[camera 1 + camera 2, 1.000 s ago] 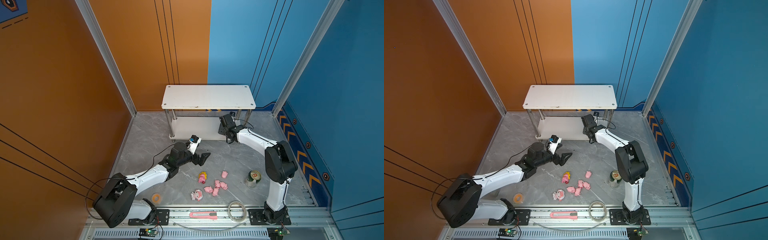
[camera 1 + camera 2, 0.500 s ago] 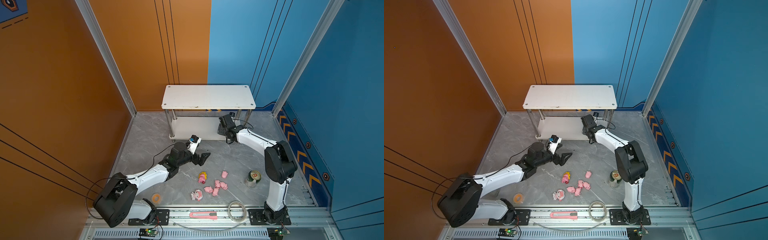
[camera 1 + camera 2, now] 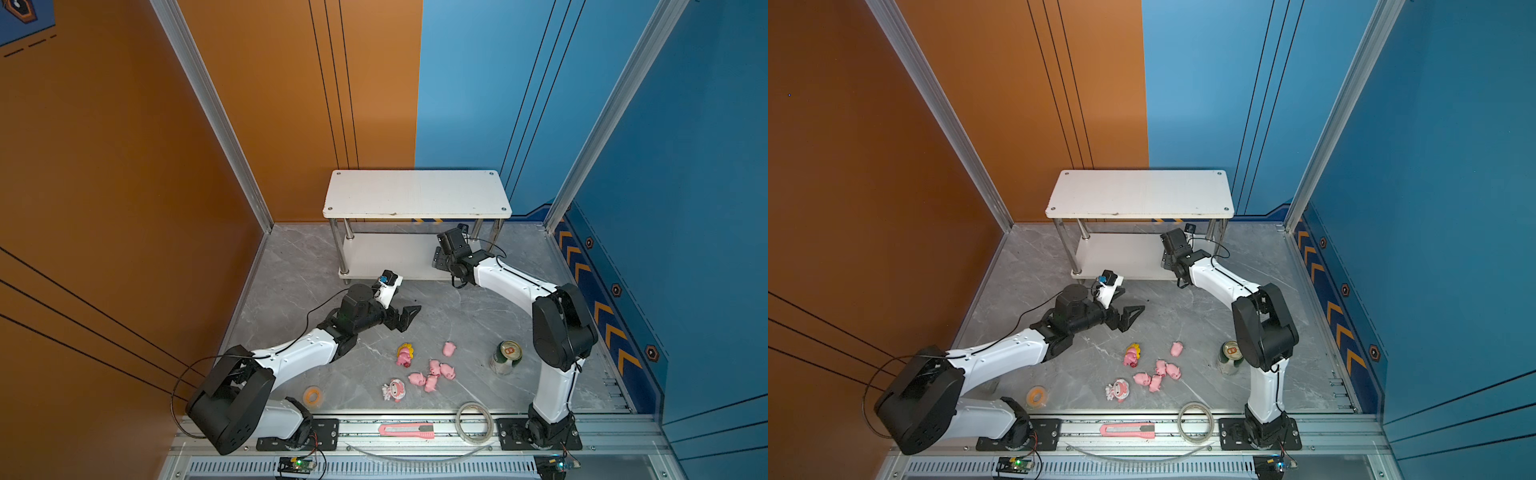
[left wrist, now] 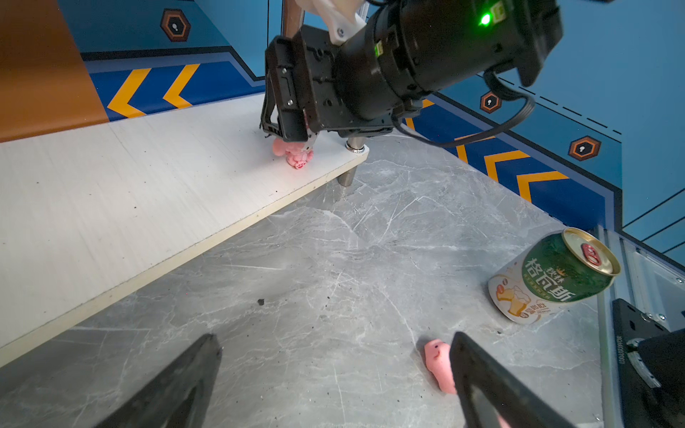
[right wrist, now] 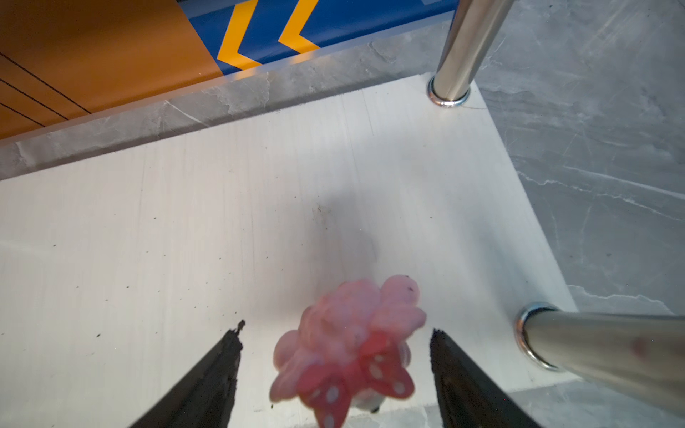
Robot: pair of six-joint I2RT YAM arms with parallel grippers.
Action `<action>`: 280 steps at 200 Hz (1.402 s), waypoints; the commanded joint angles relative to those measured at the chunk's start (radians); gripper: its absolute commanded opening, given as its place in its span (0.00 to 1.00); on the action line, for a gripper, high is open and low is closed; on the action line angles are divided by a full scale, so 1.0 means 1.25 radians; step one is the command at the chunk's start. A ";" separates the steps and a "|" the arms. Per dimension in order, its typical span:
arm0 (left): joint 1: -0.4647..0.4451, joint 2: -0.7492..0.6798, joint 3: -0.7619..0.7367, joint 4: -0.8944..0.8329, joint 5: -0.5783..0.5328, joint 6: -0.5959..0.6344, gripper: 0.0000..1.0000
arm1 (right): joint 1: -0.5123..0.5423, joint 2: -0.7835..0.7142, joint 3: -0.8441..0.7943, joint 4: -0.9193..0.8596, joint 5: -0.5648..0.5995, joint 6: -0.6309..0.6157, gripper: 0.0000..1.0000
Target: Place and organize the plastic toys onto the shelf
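On shelf point(image 5: 259, 185), pink figurine point(image 5: 344, 326), red dotted bow point(image 5: 356, 381)

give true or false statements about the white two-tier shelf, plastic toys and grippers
The pink plastic figurine with a red spotted bow sits on the lower tier of the white two-tier shelf. True.
The right gripper is clamped on that figurine. False: its jaws stand open, clear of it.
Small pink plastic pigs stand on the shelf's top tier. False: the top tier is bare; five pigs lie on the grey marble floor.
The green drink can stands upright on the floor. True.
The left gripper holds a pig. False: it is open and empty.
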 commanded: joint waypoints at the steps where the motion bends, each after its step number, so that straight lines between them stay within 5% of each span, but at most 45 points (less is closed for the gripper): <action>1: 0.006 0.002 0.027 0.001 0.019 -0.008 0.98 | 0.010 -0.057 -0.015 -0.024 -0.004 0.001 0.82; 161: 0.007 -0.070 0.001 -0.053 -0.085 -0.035 1.00 | 0.108 -0.230 -0.173 -0.012 -0.022 0.017 0.77; 193: 0.011 -0.088 -0.006 -0.068 -0.127 -0.055 0.98 | 0.128 -0.277 -0.221 -0.036 -0.031 0.003 0.61; 247: 0.062 -0.107 -0.021 -0.077 -0.179 -0.177 0.98 | 0.068 -0.352 -0.325 -0.046 -0.098 -0.031 0.00; 280: 0.068 -0.091 -0.010 -0.078 -0.157 -0.186 0.98 | 0.048 -0.297 -0.287 -0.037 -0.115 -0.076 0.00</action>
